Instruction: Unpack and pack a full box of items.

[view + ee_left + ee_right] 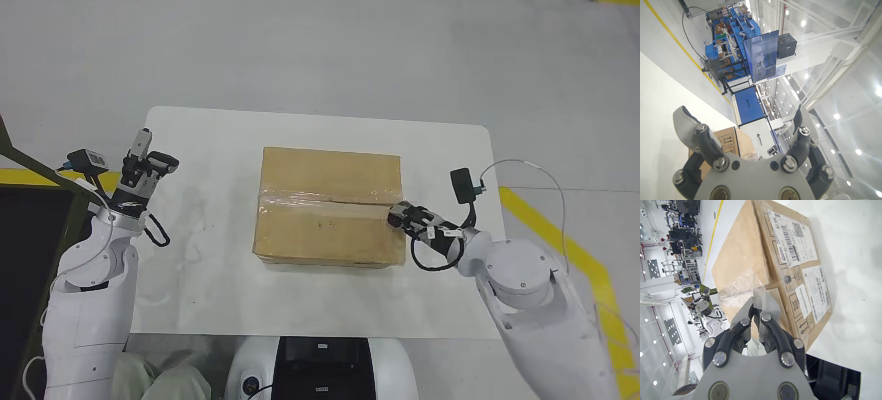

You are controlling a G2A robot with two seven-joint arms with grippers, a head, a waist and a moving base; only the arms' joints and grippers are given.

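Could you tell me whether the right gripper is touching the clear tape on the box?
Touching. The right wrist view shows the right gripper with its fingers shut on a lifted end of the clear tape on the box.

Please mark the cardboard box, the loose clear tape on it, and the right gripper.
cardboard box (325, 190): top view, on its top face.
clear tape (736, 289): right wrist view, on the crumpled, lifted end.
right gripper (755, 306): right wrist view, between its fingertips, which pinch the tape.

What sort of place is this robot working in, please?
Probably a factory or warehouse hall: blue storage racks, a yellow floor line, and a cardboard box whose tape the right gripper grips.
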